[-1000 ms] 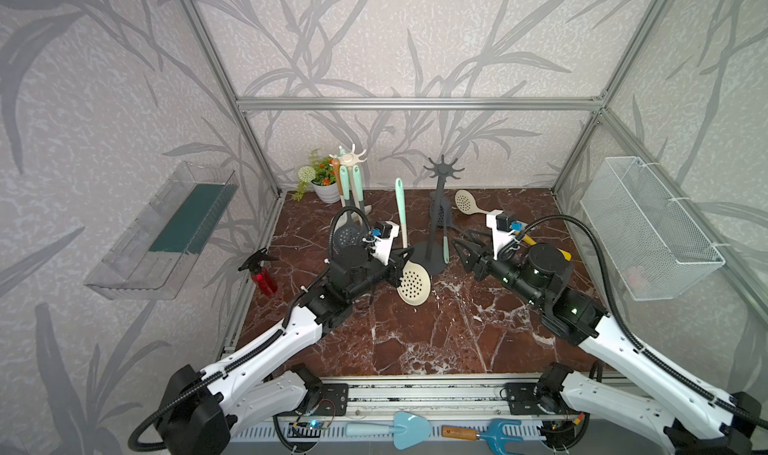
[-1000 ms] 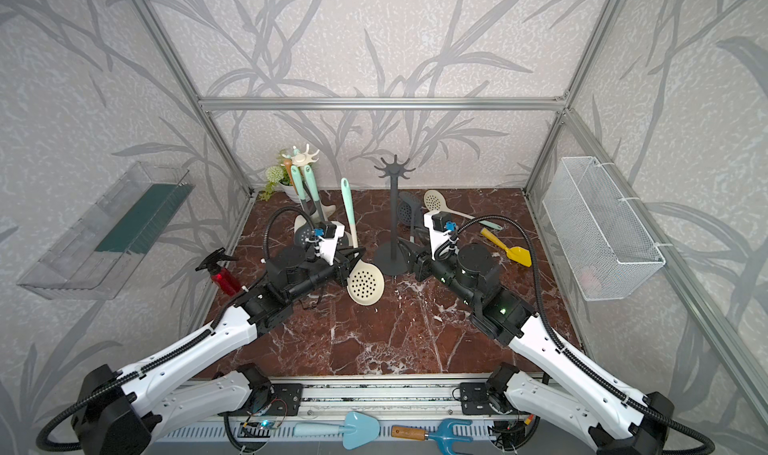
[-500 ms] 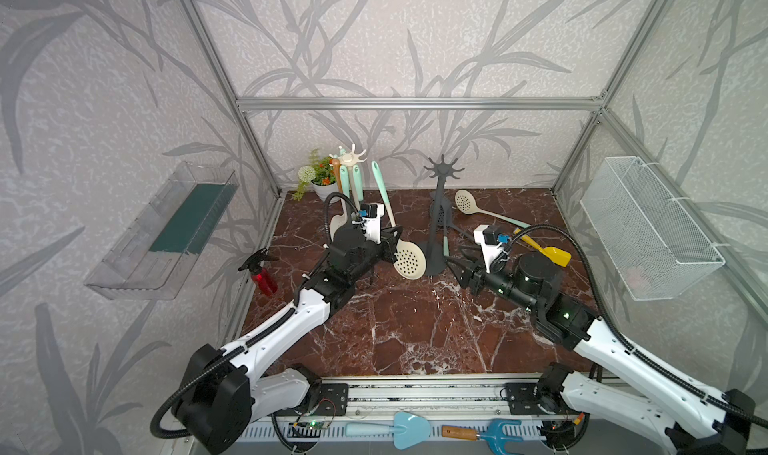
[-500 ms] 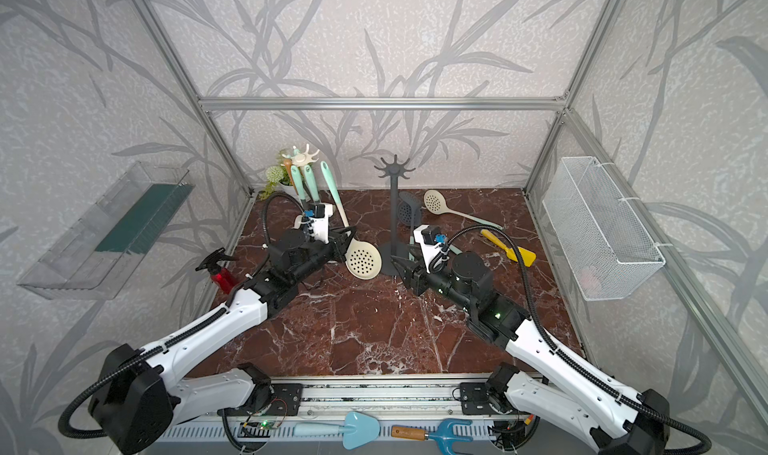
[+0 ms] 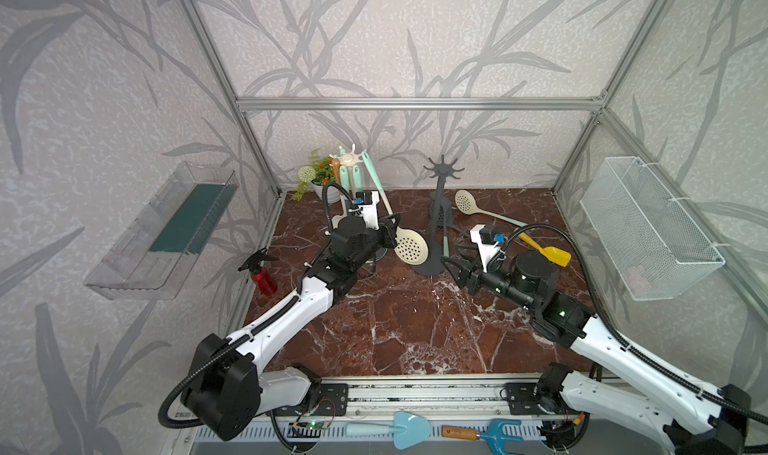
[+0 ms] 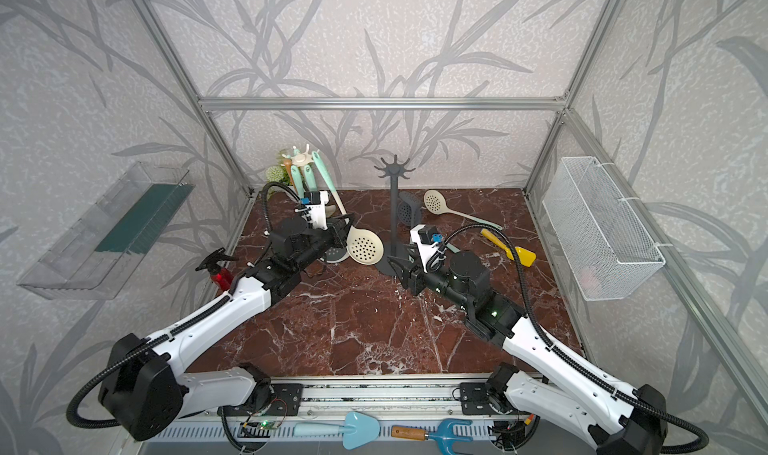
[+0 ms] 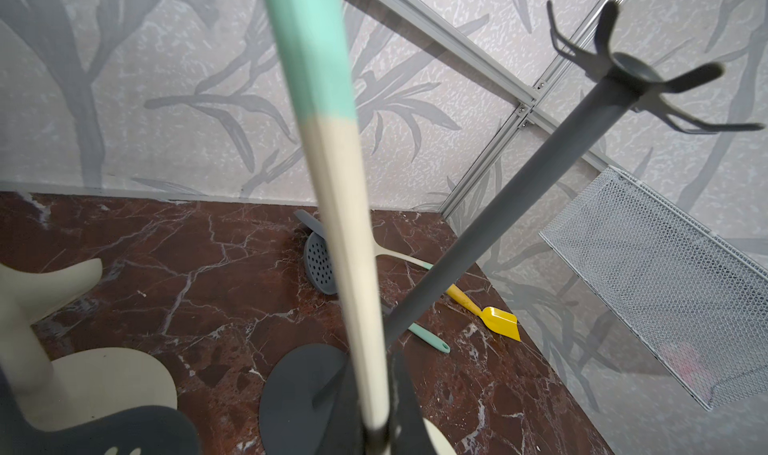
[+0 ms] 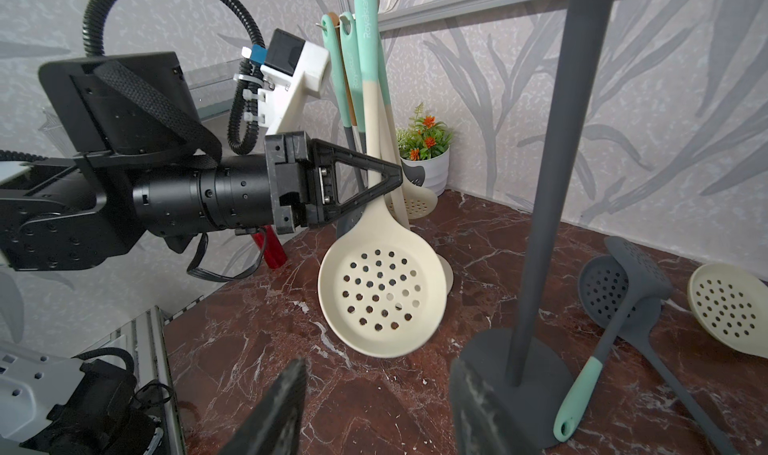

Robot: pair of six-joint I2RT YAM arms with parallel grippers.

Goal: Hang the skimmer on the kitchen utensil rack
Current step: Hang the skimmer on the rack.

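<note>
Marble tabletop point(image 5: 395, 328): skimmer point(image 5: 409, 247) near-upright, bowl down.

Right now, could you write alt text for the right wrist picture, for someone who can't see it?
The left tool grips a cream skimmer by its handle, its perforated bowl hanging down near the marble table. A grey rack stands beside it.
</note>
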